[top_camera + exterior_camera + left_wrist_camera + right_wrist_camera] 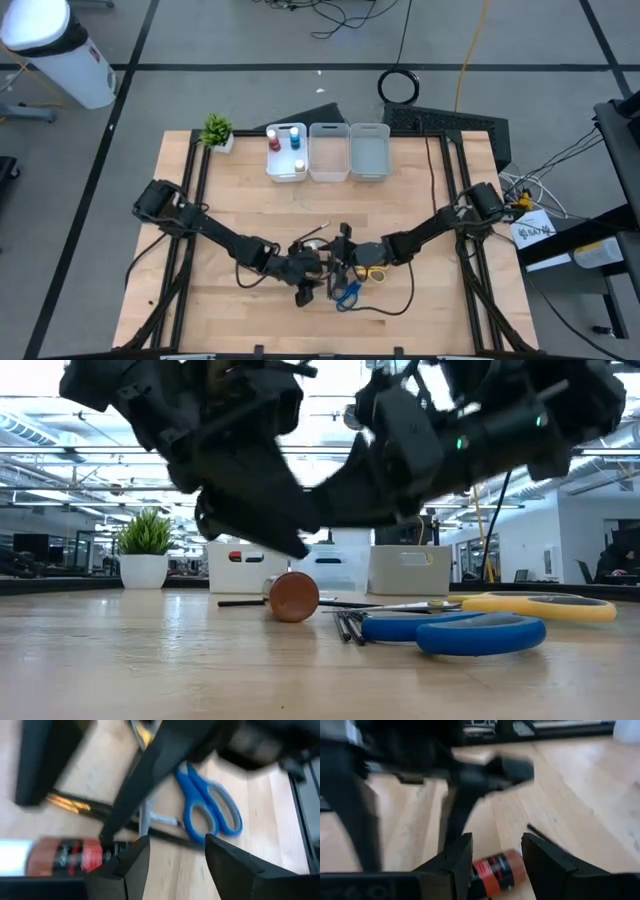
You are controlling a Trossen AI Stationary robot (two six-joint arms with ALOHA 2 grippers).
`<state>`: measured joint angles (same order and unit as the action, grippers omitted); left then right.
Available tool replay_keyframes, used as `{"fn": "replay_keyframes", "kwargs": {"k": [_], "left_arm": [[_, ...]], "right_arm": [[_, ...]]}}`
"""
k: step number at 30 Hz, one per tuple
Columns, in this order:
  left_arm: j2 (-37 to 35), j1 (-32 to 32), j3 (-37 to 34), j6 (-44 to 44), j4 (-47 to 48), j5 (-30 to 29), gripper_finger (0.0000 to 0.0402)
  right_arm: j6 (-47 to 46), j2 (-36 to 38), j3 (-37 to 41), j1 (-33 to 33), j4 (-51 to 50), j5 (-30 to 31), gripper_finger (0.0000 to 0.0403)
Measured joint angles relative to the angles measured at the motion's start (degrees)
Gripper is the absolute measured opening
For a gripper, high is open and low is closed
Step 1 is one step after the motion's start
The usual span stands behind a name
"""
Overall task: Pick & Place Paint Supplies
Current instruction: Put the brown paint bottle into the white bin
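Note:
A brown paint bottle (293, 596) with a red label lies on its side on the table; it also shows as the bottle (497, 870) in the right wrist view. My right gripper (496, 855) is open well above it. My left gripper (172, 855) is open close beside it, low over the wood, with the bottle (60, 855) off to one side of its fingers. Blue-handled scissors (460, 630) and yellow-handled scissors (540, 605) lie flat nearby. Thin dark brushes (350, 625) lie between them. My right gripper's fingers (457, 862) are well above the brown bottle, coming from above at a slant. They do not touch it. The bottle lies on the table.
Three whitish bins (329, 152) stand in a row at the table's far edge; the left bin (287, 170) holds red and blue bottles. A small potted plant (216, 131) sits at the far left. Both arms crowd the table's near middle, and a cable (390, 305) trails there.

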<state>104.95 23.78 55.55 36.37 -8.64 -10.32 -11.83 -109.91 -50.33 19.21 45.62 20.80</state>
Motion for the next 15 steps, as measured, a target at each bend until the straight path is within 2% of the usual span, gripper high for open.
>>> {"fn": "replay_keyframes", "kwargs": {"k": [3,6,15], "left_arm": [[0.00,0.00,0.00,-1.74,2.78,7.29,0.0185],[-0.02,0.73,0.00,-1.90,3.48,9.22,0.0173],[1.99,1.94,0.01,-3.26,3.97,-1.44,0.0126]], "right_arm": [[2.39,3.25,0.01,0.88,-1.69,0.02,0.0155],[3.99,4.54,-0.02,1.76,-2.58,0.03,0.0155],[3.99,4.52,0.02,2.29,-4.36,0.05,0.0155]]}}
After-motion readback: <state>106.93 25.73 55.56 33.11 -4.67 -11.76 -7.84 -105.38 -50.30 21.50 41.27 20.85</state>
